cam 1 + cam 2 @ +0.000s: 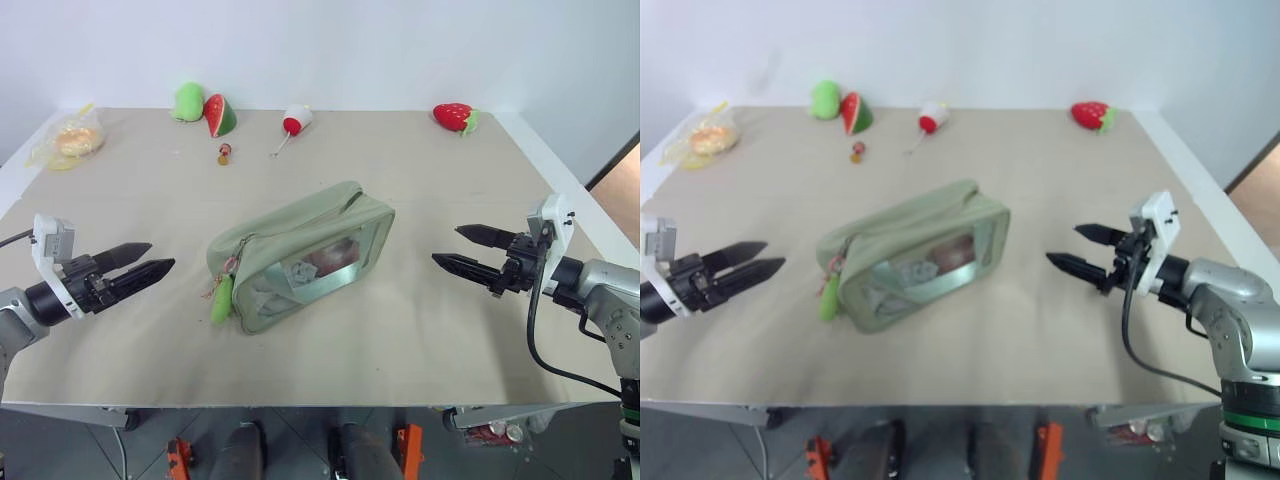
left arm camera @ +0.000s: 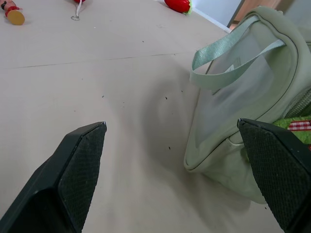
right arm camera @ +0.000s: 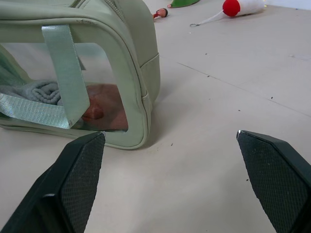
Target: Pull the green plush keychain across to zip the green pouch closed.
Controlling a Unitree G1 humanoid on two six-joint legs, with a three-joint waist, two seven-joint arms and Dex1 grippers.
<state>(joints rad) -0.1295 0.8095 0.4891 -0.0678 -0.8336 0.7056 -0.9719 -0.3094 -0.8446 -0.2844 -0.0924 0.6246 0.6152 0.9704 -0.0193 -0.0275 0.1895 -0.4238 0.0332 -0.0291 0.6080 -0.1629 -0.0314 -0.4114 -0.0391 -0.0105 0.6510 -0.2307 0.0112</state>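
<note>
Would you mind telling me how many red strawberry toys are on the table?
1: the strawberry toy lies near the table's far right corner, well beyond the green pouch. Another could be hidden behind the pouch, though none shows.

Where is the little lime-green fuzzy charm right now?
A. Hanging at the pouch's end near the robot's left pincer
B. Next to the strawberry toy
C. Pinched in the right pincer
A: the green plush keychain dangles at the green pouch's end facing the open left pincer.
</note>
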